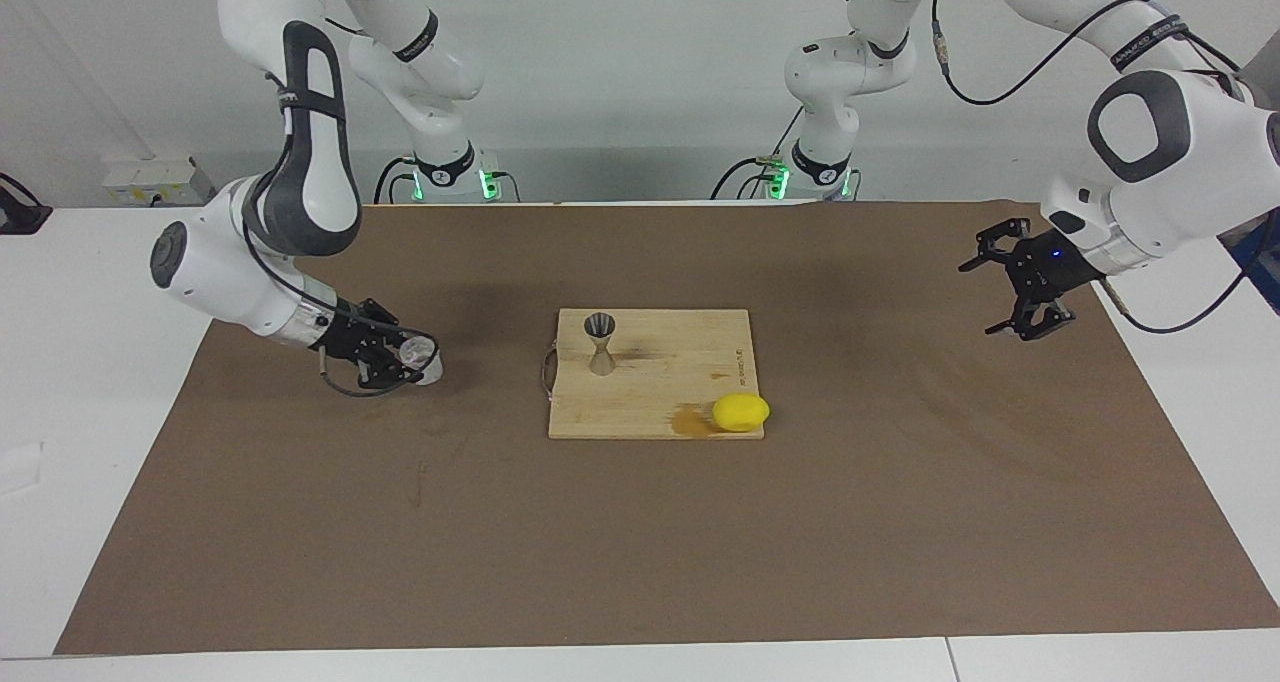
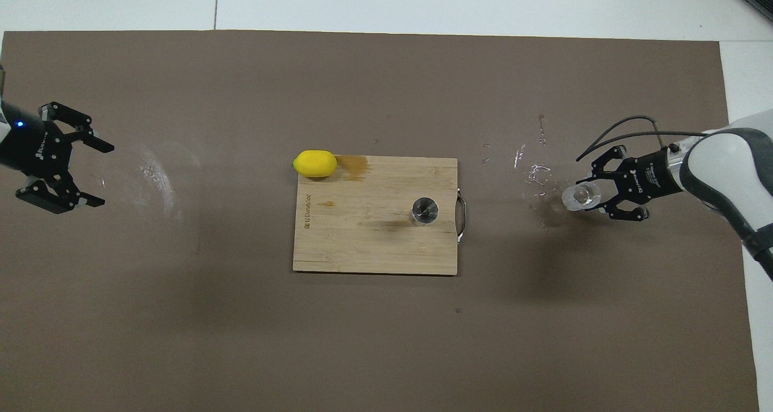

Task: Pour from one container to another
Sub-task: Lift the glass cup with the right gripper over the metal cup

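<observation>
The clear glass cup (image 1: 426, 361) is low at the brown mat toward the right arm's end of the table, at the tip of my right gripper (image 1: 402, 361). In the overhead view the cup (image 2: 578, 196) sits just at the right gripper (image 2: 599, 193). The grey metal jigger (image 1: 600, 343) stands upright on the wooden cutting board (image 1: 660, 402), at the end nearest the right arm; it also shows from above (image 2: 424, 211). My left gripper (image 1: 1003, 289) is open and empty, in the air over the mat at the left arm's end of the table (image 2: 96, 173).
A yellow lemon (image 1: 741, 412) lies at the board's corner farthest from the robots, toward the left arm's end, beside a brown stain. The board (image 2: 362, 243) has a metal handle at the jigger's end. Wet marks (image 2: 534, 173) show on the mat near the cup.
</observation>
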Robot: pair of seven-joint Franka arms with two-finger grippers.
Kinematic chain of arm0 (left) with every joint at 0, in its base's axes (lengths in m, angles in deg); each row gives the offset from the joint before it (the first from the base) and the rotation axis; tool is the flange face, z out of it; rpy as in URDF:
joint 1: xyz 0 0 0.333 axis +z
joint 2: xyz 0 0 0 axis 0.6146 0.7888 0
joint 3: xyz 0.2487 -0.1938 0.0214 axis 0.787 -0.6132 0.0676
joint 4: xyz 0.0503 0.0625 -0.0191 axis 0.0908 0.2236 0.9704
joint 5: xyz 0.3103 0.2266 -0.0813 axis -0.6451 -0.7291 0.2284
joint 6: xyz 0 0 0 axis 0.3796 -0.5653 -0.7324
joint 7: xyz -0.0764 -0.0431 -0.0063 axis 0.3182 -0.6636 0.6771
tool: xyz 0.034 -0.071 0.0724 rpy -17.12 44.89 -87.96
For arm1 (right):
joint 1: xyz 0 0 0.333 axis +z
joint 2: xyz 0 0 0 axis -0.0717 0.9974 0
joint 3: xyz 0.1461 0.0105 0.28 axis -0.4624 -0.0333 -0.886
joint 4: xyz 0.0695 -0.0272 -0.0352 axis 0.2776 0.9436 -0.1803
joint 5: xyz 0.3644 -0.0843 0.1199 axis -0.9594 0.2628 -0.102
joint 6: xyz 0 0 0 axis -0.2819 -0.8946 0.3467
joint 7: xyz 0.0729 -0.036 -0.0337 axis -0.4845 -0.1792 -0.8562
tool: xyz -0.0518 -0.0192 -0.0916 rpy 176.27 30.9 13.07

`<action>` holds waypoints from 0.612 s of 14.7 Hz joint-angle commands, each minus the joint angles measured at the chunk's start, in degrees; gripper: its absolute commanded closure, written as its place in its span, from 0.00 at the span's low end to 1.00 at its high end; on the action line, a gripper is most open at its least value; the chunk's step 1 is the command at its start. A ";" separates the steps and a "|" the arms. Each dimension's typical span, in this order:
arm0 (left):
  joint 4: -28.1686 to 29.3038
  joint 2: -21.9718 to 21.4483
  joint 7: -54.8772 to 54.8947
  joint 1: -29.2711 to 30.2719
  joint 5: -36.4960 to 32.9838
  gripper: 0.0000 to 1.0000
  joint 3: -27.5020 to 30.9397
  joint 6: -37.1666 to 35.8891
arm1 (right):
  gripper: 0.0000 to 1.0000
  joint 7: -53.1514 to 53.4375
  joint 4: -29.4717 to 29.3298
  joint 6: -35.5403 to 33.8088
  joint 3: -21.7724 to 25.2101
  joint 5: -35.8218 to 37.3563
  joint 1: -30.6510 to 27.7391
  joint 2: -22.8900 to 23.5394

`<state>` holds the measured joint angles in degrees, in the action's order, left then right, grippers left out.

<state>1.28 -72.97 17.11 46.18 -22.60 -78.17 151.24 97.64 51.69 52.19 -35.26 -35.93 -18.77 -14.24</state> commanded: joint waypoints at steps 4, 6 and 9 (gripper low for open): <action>-0.36 -2.08 -20.92 -0.44 -5.92 0.00 -0.25 -0.08 | 1.00 10.73 0.31 0.29 -0.02 -3.21 6.29 -4.67; -0.36 -2.78 -27.69 -0.79 -7.43 0.00 -0.60 2.80 | 1.00 13.02 -0.40 0.64 -0.02 -3.21 7.62 -4.50; 0.17 -3.40 -40.24 -2.19 -8.04 0.00 -0.60 5.90 | 1.00 20.12 -1.10 4.93 0.15 -0.76 12.53 -4.06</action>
<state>0.88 -75.48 -14.78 45.29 -28.98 -78.97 155.34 112.93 51.06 54.56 -35.27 -37.58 -8.78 -18.33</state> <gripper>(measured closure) 0.000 0.498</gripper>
